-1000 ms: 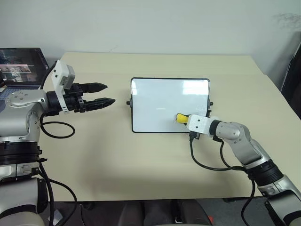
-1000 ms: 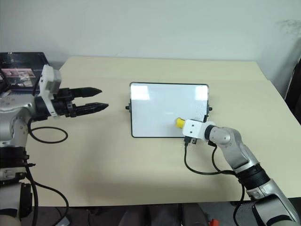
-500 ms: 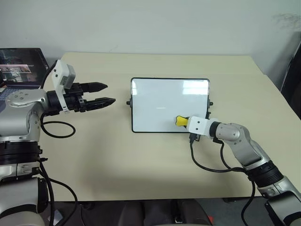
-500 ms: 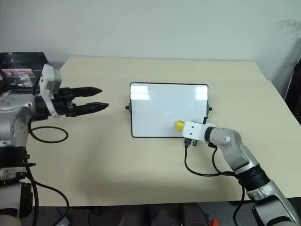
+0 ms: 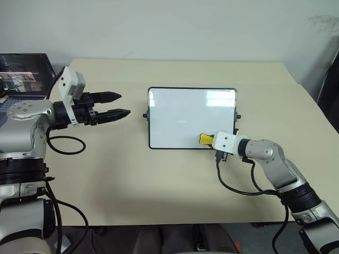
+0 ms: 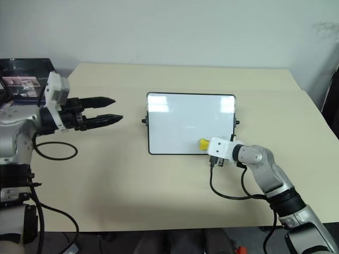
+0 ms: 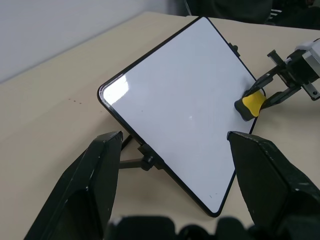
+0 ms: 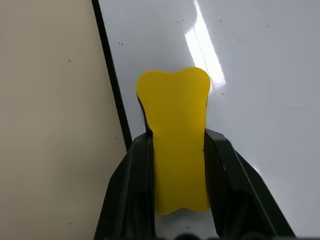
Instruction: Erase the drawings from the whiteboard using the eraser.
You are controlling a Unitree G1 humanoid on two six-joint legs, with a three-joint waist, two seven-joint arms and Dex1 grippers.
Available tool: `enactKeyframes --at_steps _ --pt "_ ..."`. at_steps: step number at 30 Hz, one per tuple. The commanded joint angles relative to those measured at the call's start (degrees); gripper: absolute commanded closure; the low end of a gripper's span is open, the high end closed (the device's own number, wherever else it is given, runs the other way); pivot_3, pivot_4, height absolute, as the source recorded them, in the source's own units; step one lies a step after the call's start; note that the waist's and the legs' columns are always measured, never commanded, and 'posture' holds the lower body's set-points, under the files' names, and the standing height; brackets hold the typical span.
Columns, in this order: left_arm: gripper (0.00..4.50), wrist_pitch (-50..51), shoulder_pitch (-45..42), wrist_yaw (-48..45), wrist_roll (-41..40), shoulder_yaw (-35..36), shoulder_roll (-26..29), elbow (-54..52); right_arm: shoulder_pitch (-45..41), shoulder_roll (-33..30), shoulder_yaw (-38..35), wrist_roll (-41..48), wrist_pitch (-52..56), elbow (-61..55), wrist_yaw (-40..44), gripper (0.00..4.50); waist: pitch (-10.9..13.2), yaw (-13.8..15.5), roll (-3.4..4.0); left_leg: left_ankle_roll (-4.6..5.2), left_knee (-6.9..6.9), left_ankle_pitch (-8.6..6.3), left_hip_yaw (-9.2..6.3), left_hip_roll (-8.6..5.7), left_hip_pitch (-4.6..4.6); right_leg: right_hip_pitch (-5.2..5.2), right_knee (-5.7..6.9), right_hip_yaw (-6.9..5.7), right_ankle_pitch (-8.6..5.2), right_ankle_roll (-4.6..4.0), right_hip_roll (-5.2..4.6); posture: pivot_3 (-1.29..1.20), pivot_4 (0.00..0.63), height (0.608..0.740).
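Centre frame on a beige counter point(image 5: 159, 196): the whiteboard point(image 5: 185, 114), glossy and dark-framed, its surface showing wiped clean with no marker strokes to make out. Lower right of the board, just inside the bottom frame edge — the eraser point(image 5: 205, 139), bright yellow with a dark underside, pinched between the black fingers of the right tool point(image 5: 213, 141) and resting against the white surface. Seen from the right wrist, yellow block gripped on both flanks, its tip close beside the board's dark frame. At left of frame, well apart from the board, the left tool point(image 5: 117, 104) held above the counter with fingers spread, pointing toward the board — nothing between them. Upper left corner: a laptop point(image 5: 24, 74) with a lit screen, at the counter's far edge.
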Motion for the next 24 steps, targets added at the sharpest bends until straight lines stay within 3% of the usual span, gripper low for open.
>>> enactKeyframes --at_steps 1,14,18,24 --pt "0.87 -0.3 -0.9 -0.3 -0.4 0.8 0.5 -1.3 -1.6 0.8 -8.8 7.1 7.6 -9.1 -0.8 3.51 0.1 0.0 0.08 0.00 0.00 0.00 -0.03 0.00 -0.15 -0.11 0.00 -0.01 0.00 0.00 0.00 0.00 0.150 0.740" --pt "0.87 -0.4 -1.2 -0.9 -0.1 0.5 0.5 -0.1 3.8 15.1 -36.4 24.4 23.7 -24.7 -22.6 3.51 0.1 0.2 0.09 -0.01 -0.08 -0.01 -0.08 -0.02 -0.38 -0.25 -0.08 -0.11 -0.02 -0.01 -0.10 0.00 0.150 0.740" --pt "0.87 -0.8 -2.3 -1.2 0.4 0.0 0.2 1.3 7.1 18.6 -40.1 27.2 26.1 -28.4 -28.4 3.51 0.1 0.1 0.10 -0.01 -0.08 -0.01 -0.07 -0.02 -0.36 -0.25 -0.07 -0.11 -0.02 -0.01 -0.10 0.00 0.150 0.740" --pt "0.87 -1.3 -3.7 -1.7 0.9 -0.8 -0.2 3.0 14.8 16.8 -39.6 28.5 33.5 -33.5 -31.6 3.51 0.1 0.1 0.11 -0.01 -0.09 -0.01 -0.03 -0.03 -0.36 -0.25 -0.07 -0.09 -0.03 -0.01 -0.07 0.00 0.150 0.740"
